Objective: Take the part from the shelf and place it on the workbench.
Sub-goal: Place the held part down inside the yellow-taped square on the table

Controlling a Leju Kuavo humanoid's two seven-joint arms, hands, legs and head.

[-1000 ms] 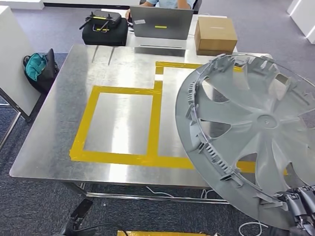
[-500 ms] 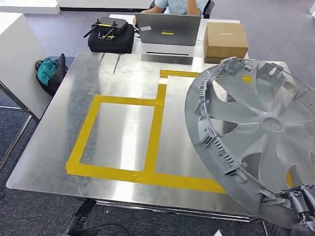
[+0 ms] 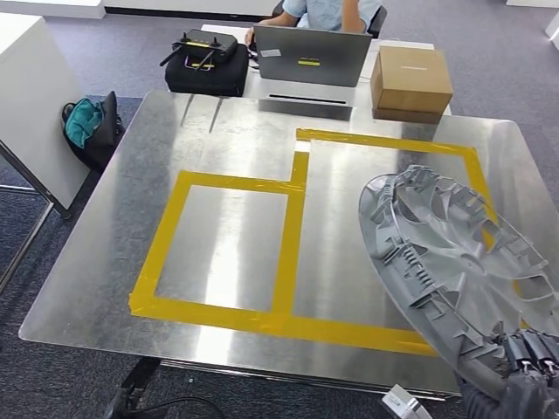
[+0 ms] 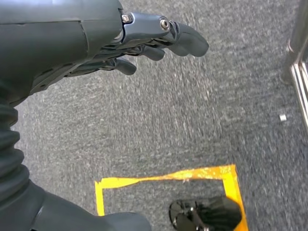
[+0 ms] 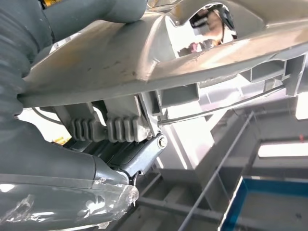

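Note:
The part is a large grey wheel cover (image 3: 461,262), ribbed inner side up, tilted over the right of the metal workbench (image 3: 224,140). My right hand (image 3: 527,362) grips its near rim at the lower right of the head view. The right wrist view shows the cover's underside (image 5: 145,53) against the hand's fingers (image 5: 138,159). The cover hangs above the right yellow-taped rectangle (image 3: 389,140), partly hiding it. My left hand (image 4: 145,38) hangs over the grey carpet, fingers stretched out, holding nothing.
A smaller yellow-taped square (image 3: 224,244) marks the bench's left half. Behind the bench are a laptop (image 3: 307,54), a cardboard box (image 3: 410,83), a black bag (image 3: 205,63) and a seated person (image 3: 329,10). A teal bag (image 3: 86,122) lies on the floor at left. Yellow floor tape (image 4: 167,178) runs below my left hand.
The camera has shifted, so the bench sits further into view. The wheel cover has come down and tilted flatter, now looking smaller and lower over the right taped rectangle.

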